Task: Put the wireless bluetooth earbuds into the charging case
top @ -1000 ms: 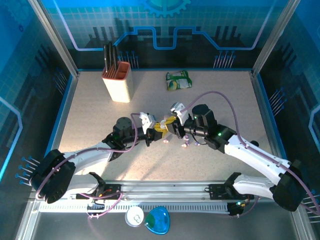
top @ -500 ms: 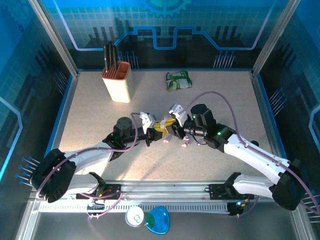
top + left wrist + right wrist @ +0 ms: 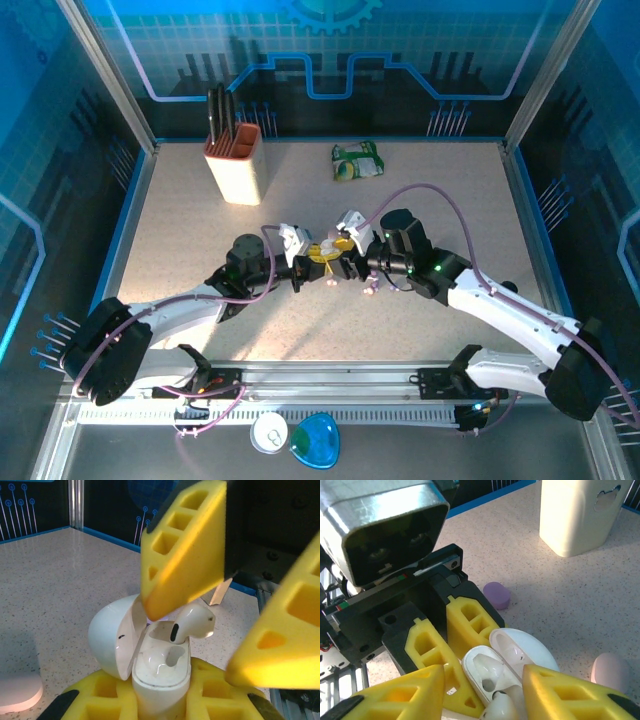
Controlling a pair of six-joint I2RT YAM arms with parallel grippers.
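Step in hand: seating the white stubby plastic earbud (image 3: pixel 194 621) in the white pebble-shaped plastic charging case (image 3: pixel 159 677). By my judgement the bud is delivered but not yet pressed home.
Earbud: lies tilted across the case's rim, its dark-tipped end dipping toward one well and its rounded head proud of the rim.
Case: stands upright with its hinged lid (image 3: pixel 111 635) swung open to one side. The other well looks bare.
Left pincer (image 3: pixel 160 700): clamped tight on the case body, a yellow foam pad on each flank. Whether the case touches the speckled counter (image 3: pixel 200 230) I cannot tell.
Right pincer (image 3: pixel 192 640): yellow pads parted, straddling the bud. One pad tip sits just beside the lid edge and the other is well apart, so it holds nothing.
Loose pieces: a lilac stub (image 3: pixel 496 595) and a pale pink stub (image 3: pixel 610 672) lie on the counter near the case, likely not earbuds.
Background: a cream utensil holder (image 3: pixel 235 170) and a green packet (image 3: pixel 357 160) sit well apart at the far side.
Next move: probably a light downward nudge on the bud's head with one pad, so that it rights itself and drops into its well. The left pincer must keep the case steady meanwhile.
Risk: a sideways push could flip the bud out over the rim.
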